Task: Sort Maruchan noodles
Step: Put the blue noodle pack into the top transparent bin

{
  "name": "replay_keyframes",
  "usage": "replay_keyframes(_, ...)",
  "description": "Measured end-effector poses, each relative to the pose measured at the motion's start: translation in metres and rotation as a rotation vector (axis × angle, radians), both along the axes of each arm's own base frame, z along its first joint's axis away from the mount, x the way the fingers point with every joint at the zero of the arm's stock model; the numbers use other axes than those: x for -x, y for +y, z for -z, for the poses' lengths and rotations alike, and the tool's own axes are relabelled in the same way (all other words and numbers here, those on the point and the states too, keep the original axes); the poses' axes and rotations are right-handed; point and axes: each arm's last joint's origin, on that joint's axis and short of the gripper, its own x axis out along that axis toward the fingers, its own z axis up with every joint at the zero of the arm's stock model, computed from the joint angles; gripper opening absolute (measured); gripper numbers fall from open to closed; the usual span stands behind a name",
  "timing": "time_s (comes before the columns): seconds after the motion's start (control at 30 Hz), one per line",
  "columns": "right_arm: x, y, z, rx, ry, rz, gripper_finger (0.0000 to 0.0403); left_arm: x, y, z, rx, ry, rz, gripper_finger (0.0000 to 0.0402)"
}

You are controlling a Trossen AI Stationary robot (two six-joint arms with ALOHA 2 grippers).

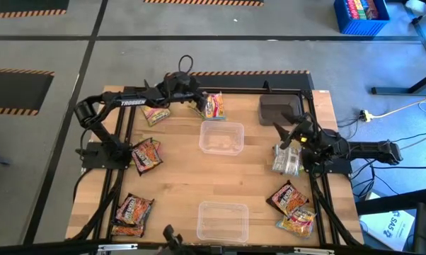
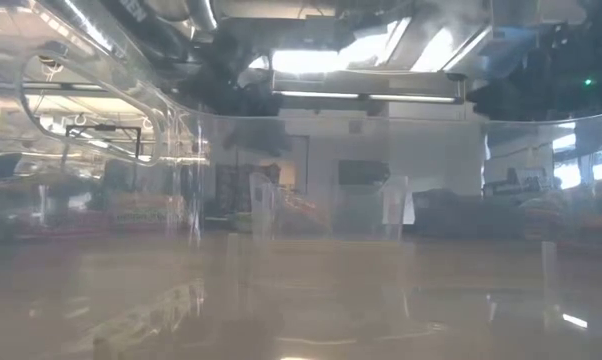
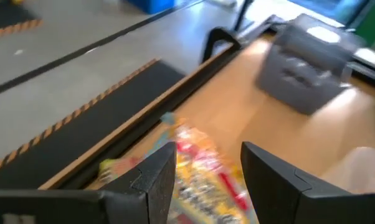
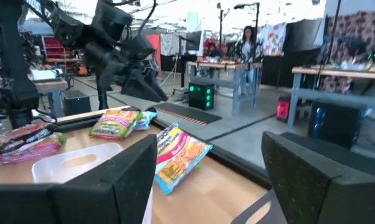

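Here the left wrist view is showing the left pincer [image 3: 207, 171] gaping over a yellow-and-red noodle packet [image 3: 203, 177], its long axis running between the fingers, near the tabletop [image 1: 177, 170] edge. Overhead, the right pincer [image 1: 287, 138] is standing open beside a pale packet [image 1: 285, 159], just past the dark grey tray [image 1: 277, 110].

I work in a robotics lab or workshop: my wooden table [image 1: 177, 177] stands on grey concrete floor [image 1: 199, 18] marked with striped hazard tape [image 1: 25, 14], cables [image 1: 404, 134] trailing beside it, other workbenches [image 4: 237, 65] and equipment racks [image 4: 56, 46] filling the hall beyond.
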Motion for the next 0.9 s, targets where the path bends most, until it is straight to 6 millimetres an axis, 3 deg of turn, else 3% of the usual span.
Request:
replay_keyframes(0.13,0.000,0.000,0.000,-0.006,-0.003,0.001,0.0270,0.011,0.017,0.006,0.099,-0.035,-0.057,0.0174)
replay_keyframes(0.43,0.000,0.000,0.003,-0.025,0.016,-0.014,0.0270,0.016,0.050,0.053,0.434,-0.080,-0.064,0.0174)
replay_keyframes(0.6,-0.001,0.001,0.008,-0.045,0.057,-0.027,0.0270,0.006,0.047,0.065,0.474,-0.065,-0.023,0.0174)
replay_keyframes(0.9,-0.001,0.000,0.008,-0.047,0.051,-0.023,0.0270,-0.007,0.035,0.063,0.401,-0.047,0.012,0.0174)
